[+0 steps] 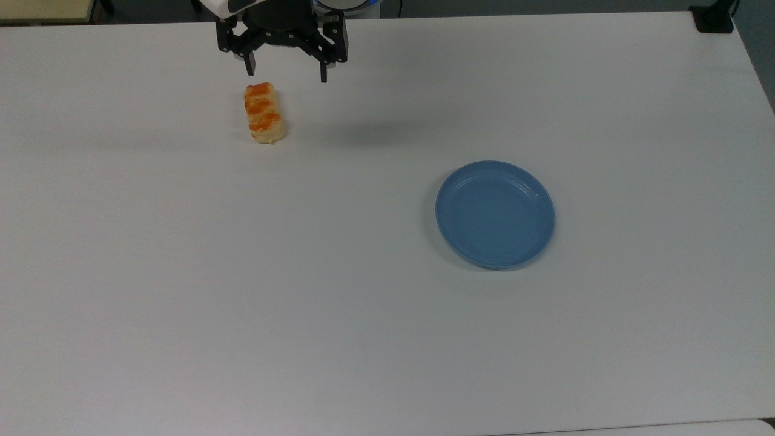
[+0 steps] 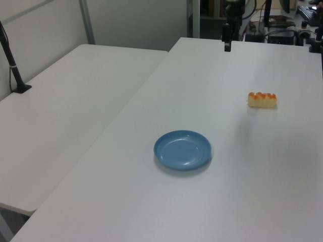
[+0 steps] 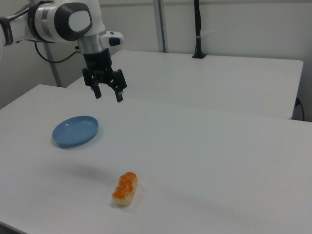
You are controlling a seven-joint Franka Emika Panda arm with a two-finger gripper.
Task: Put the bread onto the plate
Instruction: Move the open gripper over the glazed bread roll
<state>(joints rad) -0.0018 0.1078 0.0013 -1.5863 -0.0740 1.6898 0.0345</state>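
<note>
We see a white worktop, and in the left view a second white table butts against its left edge, carrying a black clamped pole. Cluttered equipment sits behind.

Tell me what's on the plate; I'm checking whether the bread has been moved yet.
Nothing lies on the plate; its whole blue inside shows bare. The bread lies on the table, apart from it. The table under the plate is bare.

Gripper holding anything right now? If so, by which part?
Nothing held. The gripper is open and up in the air; the bread lies alone on the table.
</note>
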